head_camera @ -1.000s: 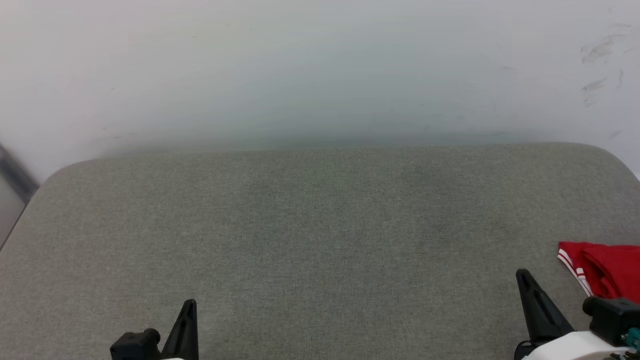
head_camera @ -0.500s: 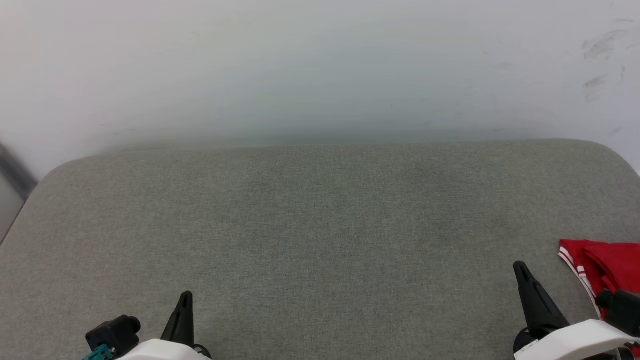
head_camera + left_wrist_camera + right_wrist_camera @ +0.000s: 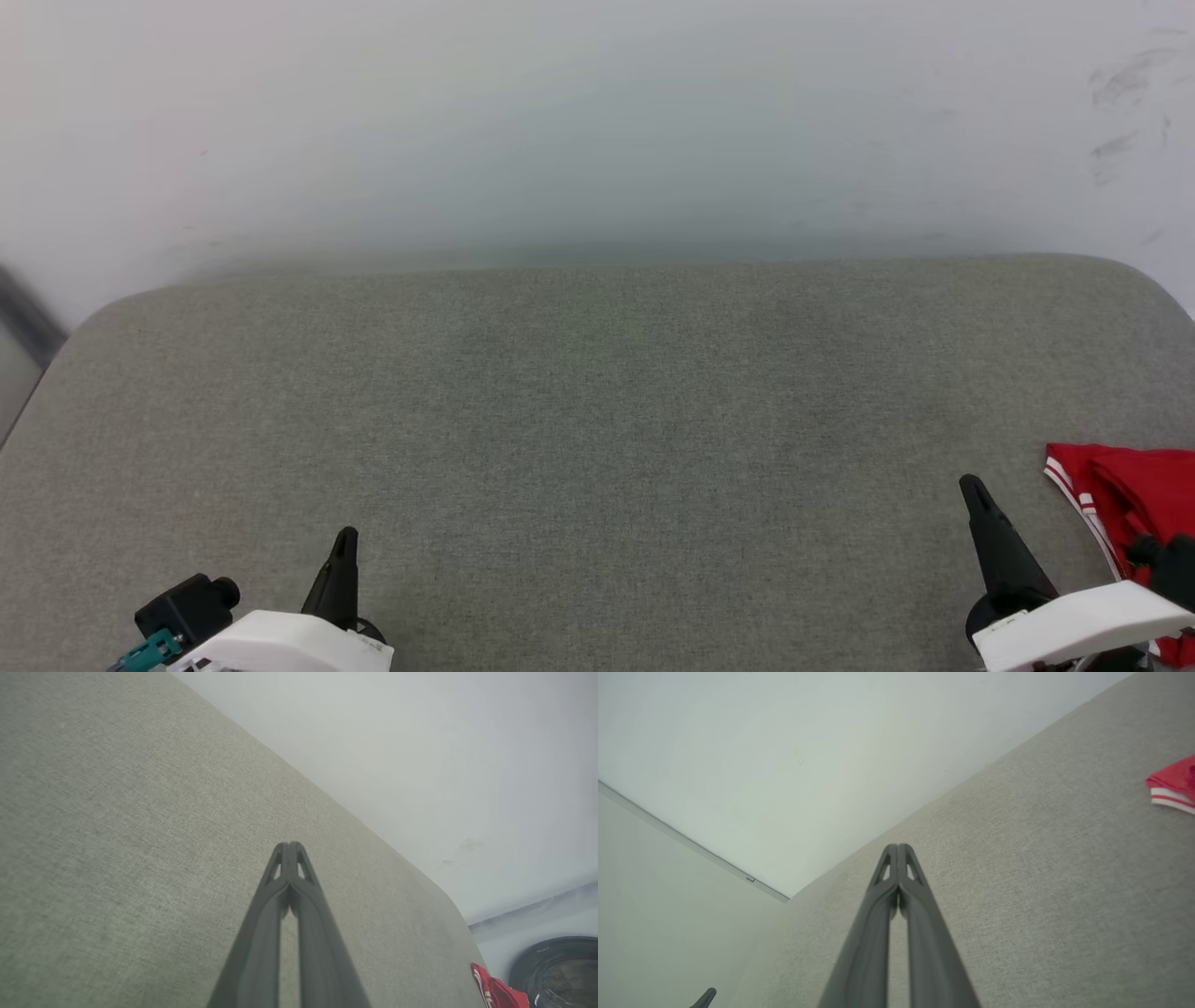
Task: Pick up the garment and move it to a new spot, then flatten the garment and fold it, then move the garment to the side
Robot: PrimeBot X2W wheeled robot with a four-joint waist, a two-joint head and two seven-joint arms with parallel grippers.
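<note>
Left end effector (image 3: 344, 537), right end effector (image 3: 973, 485): fingers pressed together, empty. Garment (image 3: 1144, 490) near latter.

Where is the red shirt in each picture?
Head view: red shirt at the lower right edge, right of the right pincer.
Left wrist view: shirt, bottom right corner.
Right wrist view: shirt, upper right edge.
Shared landmark: the grey cushion it lies on, below the white wall.
</note>
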